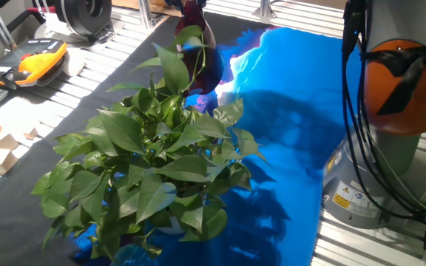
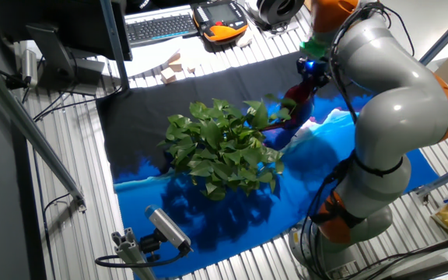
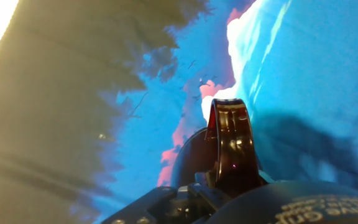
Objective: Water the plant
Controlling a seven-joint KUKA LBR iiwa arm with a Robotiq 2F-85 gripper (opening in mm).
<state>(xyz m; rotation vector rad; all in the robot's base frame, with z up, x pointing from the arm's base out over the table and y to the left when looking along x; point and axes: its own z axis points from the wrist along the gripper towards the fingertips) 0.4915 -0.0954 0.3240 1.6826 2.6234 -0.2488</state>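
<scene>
The plant (image 1: 154, 162) is a large bushy mass of glossy green leaves standing on the cloth-covered table; it also shows in the other fixed view (image 2: 224, 148). My gripper (image 1: 194, 15) is shut on a dark maroon watering can and holds it in the air at the plant's far edge, just above its outer leaves. In the other fixed view the gripper (image 2: 309, 78) and watering can are at the plant's right side. The hand view shows the watering can's handle tilted over blue cloth; the plant is out of that view.
Blue cloth (image 1: 302, 111) and black cloth cover the table. My arm's base (image 1: 361, 192) stands at the right. An orange teach pendant (image 1: 39, 59), a keyboard (image 2: 160, 27) and wooden blocks (image 1: 2, 148) lie beyond the cloth. A camera (image 2: 166, 229) stands at the near edge.
</scene>
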